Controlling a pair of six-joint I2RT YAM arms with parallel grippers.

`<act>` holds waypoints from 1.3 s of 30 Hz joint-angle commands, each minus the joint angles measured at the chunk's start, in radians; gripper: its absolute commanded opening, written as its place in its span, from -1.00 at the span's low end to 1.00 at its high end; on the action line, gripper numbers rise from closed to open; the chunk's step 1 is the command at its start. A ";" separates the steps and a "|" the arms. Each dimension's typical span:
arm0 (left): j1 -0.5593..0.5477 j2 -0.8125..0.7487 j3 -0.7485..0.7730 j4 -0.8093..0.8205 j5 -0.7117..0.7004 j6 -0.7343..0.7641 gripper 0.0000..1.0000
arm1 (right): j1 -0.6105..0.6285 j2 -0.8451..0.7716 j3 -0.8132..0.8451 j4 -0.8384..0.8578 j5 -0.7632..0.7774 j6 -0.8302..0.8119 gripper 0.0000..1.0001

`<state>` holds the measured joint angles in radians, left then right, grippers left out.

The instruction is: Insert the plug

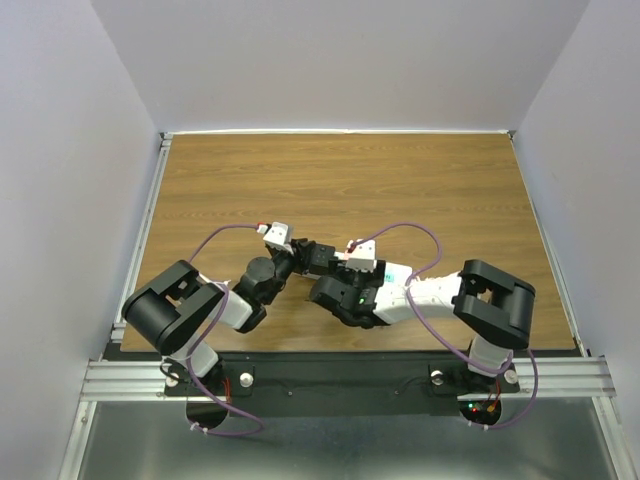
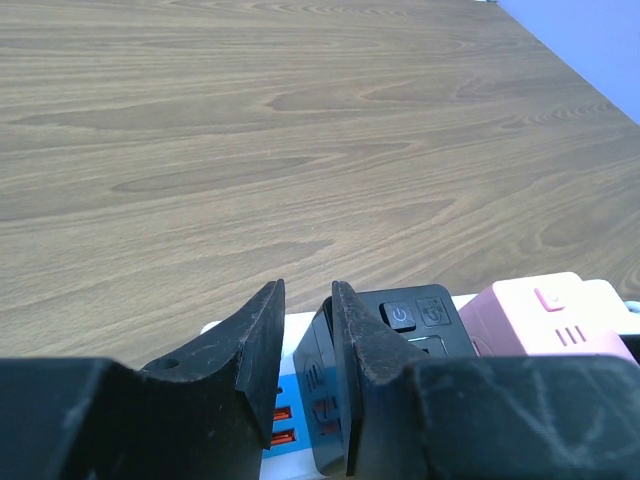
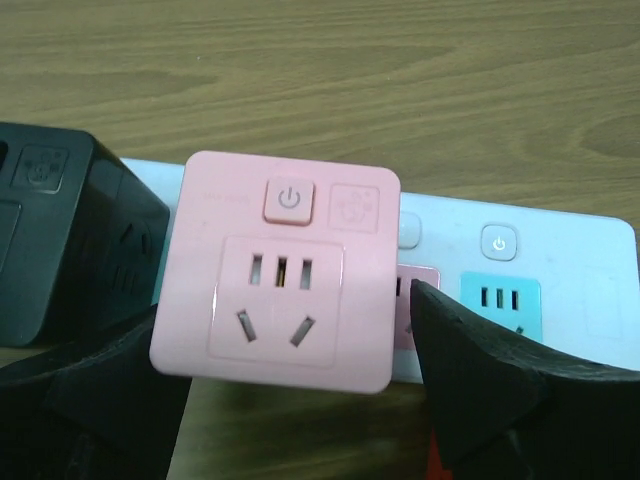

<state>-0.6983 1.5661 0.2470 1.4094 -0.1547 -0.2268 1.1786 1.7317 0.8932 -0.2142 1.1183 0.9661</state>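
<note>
The pink cube plug point(image 3: 280, 270) sits on the white power strip point(image 3: 580, 270), over its pink socket and slightly tilted. How deep it is seated is hidden. My right gripper point(image 3: 283, 305) is open around it, and the right finger point(image 3: 480, 380) stands a small gap off the cube's side. A black cube plug point(image 3: 60, 250) stands next to it on the strip. My left gripper point(image 2: 305, 290) hovers over the strip's blue USB end point(image 2: 285, 390), beside the black cube point(image 2: 415, 315). Its jaws are a narrow gap apart, with nothing clamped between them that I can see.
A teal socket point(image 3: 500, 300) with its own switch lies free on the strip, right of the pink cube. In the top view both arms meet at mid-table point(image 1: 400, 190) and cover the strip. Grey walls close in the table's left, right and back.
</note>
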 commanded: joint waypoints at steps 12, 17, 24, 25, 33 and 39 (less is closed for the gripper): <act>0.019 0.017 0.000 -0.138 -0.080 0.032 -0.32 | 0.101 -0.302 -0.105 -0.004 -0.080 -0.086 1.00; 0.019 0.002 -0.014 -0.129 -0.089 0.027 -0.32 | 0.137 -0.391 -0.192 -0.020 -0.098 -0.015 1.00; 0.020 -0.032 -0.022 -0.130 -0.088 0.017 0.24 | 0.153 -0.451 -0.226 -0.385 -0.014 0.380 1.00; 0.020 -0.046 -0.022 -0.138 -0.088 0.015 0.33 | 0.154 -0.480 -0.238 -0.393 -0.014 0.391 1.00; 0.004 -0.273 -0.074 -0.205 -0.091 0.007 0.76 | 0.153 -0.549 -0.254 -0.413 0.090 0.399 1.00; -0.171 -0.461 -0.132 -0.263 -0.205 0.020 0.75 | 0.150 -0.720 -0.264 -0.416 0.224 0.323 1.00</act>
<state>-0.7765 1.1637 0.1478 1.1622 -0.2718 -0.2199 1.3235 1.1000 0.6250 -0.6106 1.1816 1.3079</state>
